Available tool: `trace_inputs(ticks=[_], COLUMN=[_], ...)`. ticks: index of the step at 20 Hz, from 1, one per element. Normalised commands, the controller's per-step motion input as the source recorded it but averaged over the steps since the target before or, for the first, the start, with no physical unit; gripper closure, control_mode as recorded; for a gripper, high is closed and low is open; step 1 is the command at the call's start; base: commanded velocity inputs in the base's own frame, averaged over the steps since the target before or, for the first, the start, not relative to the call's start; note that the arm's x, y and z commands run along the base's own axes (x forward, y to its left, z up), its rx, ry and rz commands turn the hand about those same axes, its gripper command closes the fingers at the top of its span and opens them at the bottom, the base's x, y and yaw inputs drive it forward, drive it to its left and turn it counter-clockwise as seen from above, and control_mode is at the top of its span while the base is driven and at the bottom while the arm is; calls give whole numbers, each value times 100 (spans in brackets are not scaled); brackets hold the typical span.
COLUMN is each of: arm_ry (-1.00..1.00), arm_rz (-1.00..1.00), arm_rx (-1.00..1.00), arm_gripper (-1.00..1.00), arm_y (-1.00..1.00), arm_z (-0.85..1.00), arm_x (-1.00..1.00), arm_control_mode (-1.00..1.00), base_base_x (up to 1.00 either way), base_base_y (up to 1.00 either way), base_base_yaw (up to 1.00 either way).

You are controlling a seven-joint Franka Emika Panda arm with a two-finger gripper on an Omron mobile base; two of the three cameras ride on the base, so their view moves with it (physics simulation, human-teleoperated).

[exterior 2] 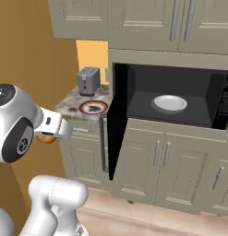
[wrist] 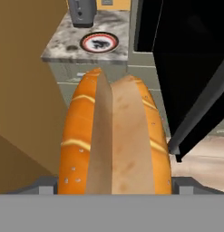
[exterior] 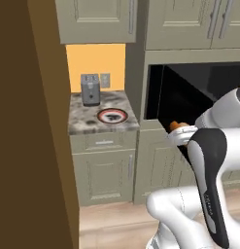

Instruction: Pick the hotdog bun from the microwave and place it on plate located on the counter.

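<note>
My gripper [wrist: 114,186] is shut on the hotdog bun [wrist: 114,140], a split orange-brown roll that stands large in the hand view. From the base, the bun [exterior: 178,126] pokes out past the white hand in front of the open microwave [exterior: 199,95]. In the right base view the bun [exterior 2: 45,138] hangs under the hand, left of the microwave [exterior 2: 180,94] and out in front of the cabinets. The red-rimmed plate [exterior: 112,115] [exterior 2: 93,107] [wrist: 100,42] lies on the counter [exterior: 85,124] [wrist: 56,47], farther away and apart from the bun.
The black microwave door [exterior 2: 116,133] [wrist: 190,77] swings out just right of the counter. A plain white plate [exterior 2: 169,103] rests inside the microwave. A grey toaster [exterior: 90,89] [exterior 2: 89,80] stands behind the red plate. A tall brown panel [exterior: 29,121] bounds the left.
</note>
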Motion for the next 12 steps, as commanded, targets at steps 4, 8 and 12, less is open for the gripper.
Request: trace_inputs(ticks=[4, 8, 12], arm_ry=[0, 0, 0], arm_rz=[0, 0, 0], arm_rx=[0, 0, 0], arm_gripper=[100, 100, 100], arm_y=[0, 0, 0], arm_z=[0, 0, 0], arm_x=[0, 0, 0], arm_control_mode=[100, 100, 100], base_base_x=[35, 65, 76], base_base_y=[46, 28, 9], base_base_yaw=[0, 0, 0])
